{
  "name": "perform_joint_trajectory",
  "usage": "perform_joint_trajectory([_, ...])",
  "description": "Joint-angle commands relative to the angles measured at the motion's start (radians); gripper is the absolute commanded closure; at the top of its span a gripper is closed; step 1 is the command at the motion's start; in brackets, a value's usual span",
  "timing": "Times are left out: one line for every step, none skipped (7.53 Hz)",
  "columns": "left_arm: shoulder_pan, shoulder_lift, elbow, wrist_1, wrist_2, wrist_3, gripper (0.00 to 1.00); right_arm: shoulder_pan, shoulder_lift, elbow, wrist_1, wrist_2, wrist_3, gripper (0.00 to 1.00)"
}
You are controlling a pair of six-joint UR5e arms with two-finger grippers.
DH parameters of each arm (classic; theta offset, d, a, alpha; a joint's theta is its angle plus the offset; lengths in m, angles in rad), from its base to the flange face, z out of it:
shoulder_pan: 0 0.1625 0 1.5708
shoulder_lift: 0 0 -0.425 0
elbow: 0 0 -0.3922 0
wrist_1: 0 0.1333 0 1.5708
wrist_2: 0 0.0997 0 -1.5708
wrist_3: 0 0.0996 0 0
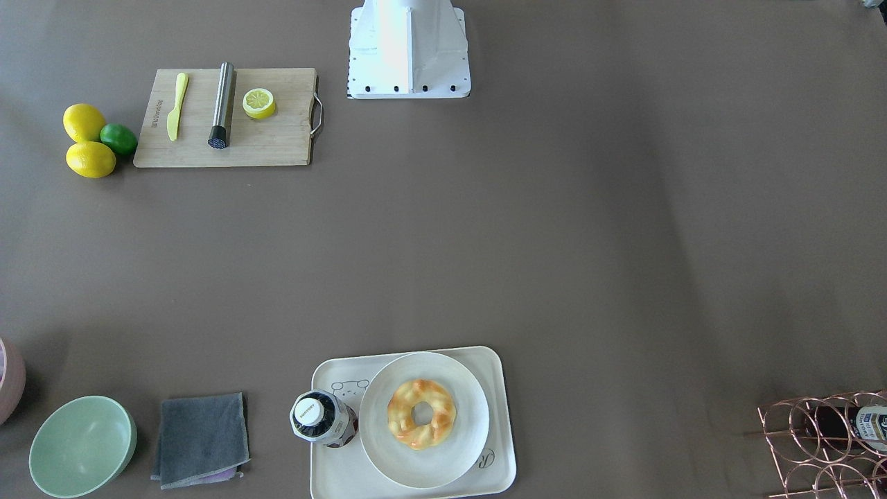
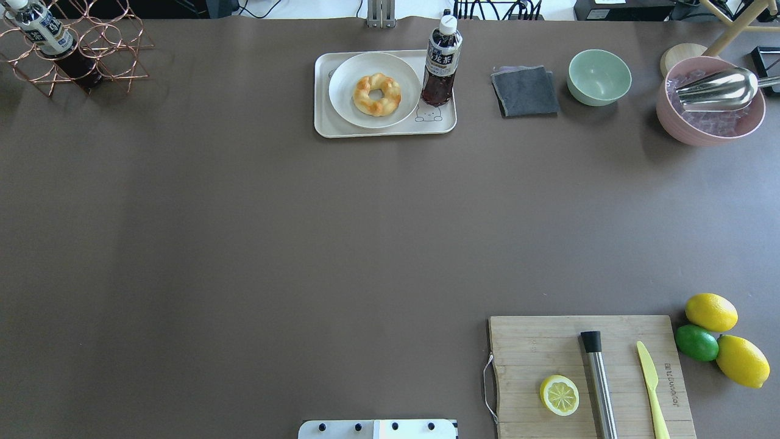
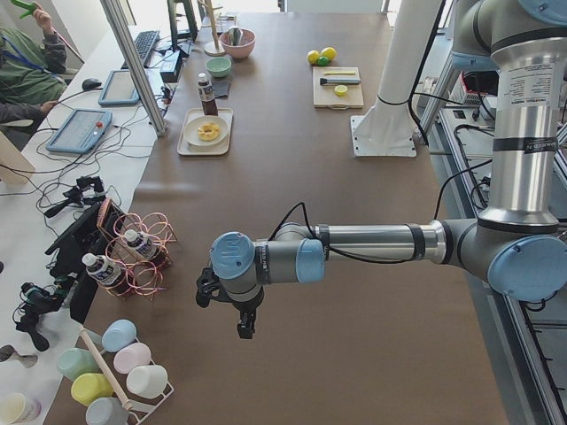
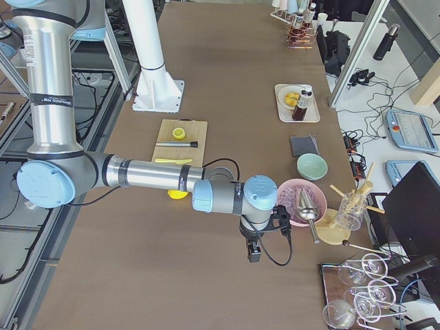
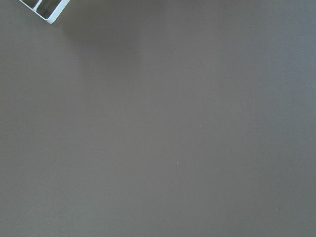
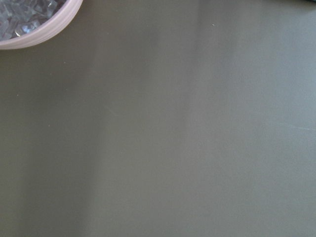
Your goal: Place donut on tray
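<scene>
While donut [image 2: 377,94] sits plated on tray [image 2: 324,123], left claw [image 3: 244,329] and right claw [image 4: 254,256] (grip unclear) seem distant.

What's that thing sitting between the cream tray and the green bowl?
A folded grey cloth lies between the tray and the green bowl, clearest in the overhead view.

The brown table [image 2: 244,244] carries the cream tray [image 2: 321,91] at its far edge, with a grey cloth [image 2: 525,91], a green bowl [image 2: 599,76] and a pink bowl [image 2: 676,119] to the tray's right. A copper wire rack [image 2: 116,61] stands in the far left corner. On the near right lies a wooden cutting board [image 2: 536,347], with two lemons [image 2: 710,311] and a lime [image 2: 696,342] just beside it.
</scene>
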Motion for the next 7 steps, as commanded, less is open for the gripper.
perform_joint_trajectory([0.000,-0.002,0.000,0.000,-0.001,0.000,0.02,0.000,0.001,0.001,0.000,0.000,0.000,0.00])
perform_joint_trajectory([0.000,-0.002,-0.001,0.000,-0.001,0.000,0.02,0.000,0.001,0.001,0.000,0.000,0.000,0.00])
perform_joint_trajectory([0.000,-0.002,-0.001,0.000,-0.001,0.000,0.02,0.000,0.001,0.001,0.000,0.000,0.000,0.00])
perform_joint_trajectory([0.000,-0.005,-0.001,0.003,-0.001,0.000,0.02,0.000,0.001,-0.001,0.000,0.000,0.000,0.00])
perform_joint_trajectory([0.000,-0.005,-0.006,0.003,-0.001,0.000,0.02,0.000,0.001,0.000,0.000,0.000,0.000,0.00])
perform_joint_trajectory([0.000,-0.005,-0.004,0.002,-0.014,0.000,0.02,0.000,0.001,0.001,0.000,0.000,0.000,0.00])
perform_joint_trajectory([-0.002,-0.004,-0.004,0.002,-0.014,0.000,0.02,0.000,0.001,0.001,0.000,0.000,0.000,0.00])
